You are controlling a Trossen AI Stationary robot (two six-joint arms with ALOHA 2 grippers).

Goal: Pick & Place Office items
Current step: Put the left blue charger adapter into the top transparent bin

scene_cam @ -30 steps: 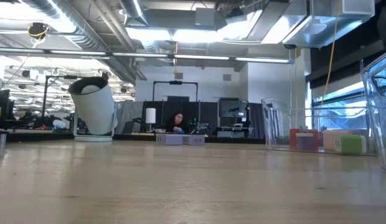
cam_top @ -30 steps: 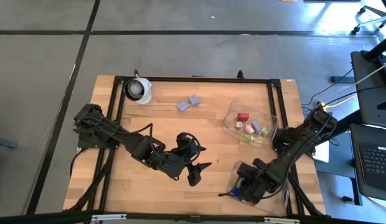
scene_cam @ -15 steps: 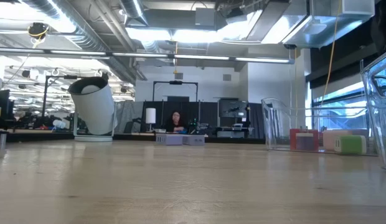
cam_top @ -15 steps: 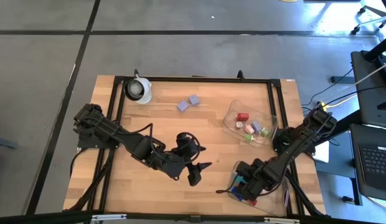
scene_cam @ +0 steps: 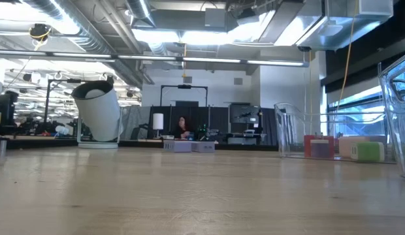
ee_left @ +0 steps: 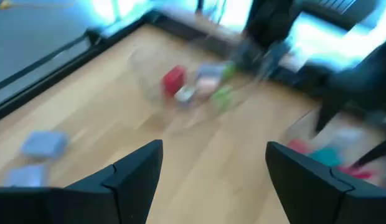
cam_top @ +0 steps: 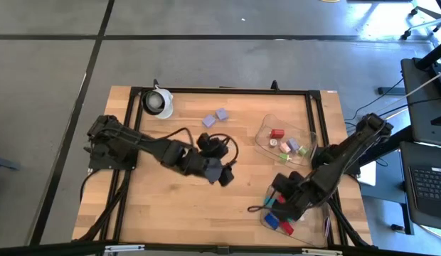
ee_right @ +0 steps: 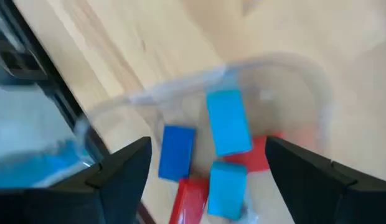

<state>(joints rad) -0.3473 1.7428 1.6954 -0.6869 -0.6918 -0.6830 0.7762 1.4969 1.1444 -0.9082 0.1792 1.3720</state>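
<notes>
Two lavender blocks (cam_top: 215,117) lie on the table's far middle, also in the low view (scene_cam: 189,146). The far clear tray (cam_top: 265,128) holds red, pink, lavender, green and white pieces (ee_left: 174,79). The near clear tray (cam_top: 267,222) holds blue, teal and red pieces (ee_right: 228,121). My right gripper (cam_top: 277,199) hangs open above this near tray, pointing steeply down, empty (ee_right: 208,180). My left gripper (cam_top: 225,176) hovers open over the table's middle, aimed toward the far tray, nothing between its fingers (ee_left: 215,180).
A white round container (cam_top: 158,103) stands at the far left corner, large in the low view (scene_cam: 98,111). A black frame (cam_top: 220,91) runs round the table. Bare wood lies between the two arms and along the near left.
My right gripper has risen out of the near tray, and the blue, teal and red pieces stay lying in it. My left gripper has swung toward the table's far edge and turned toward the far tray.
</notes>
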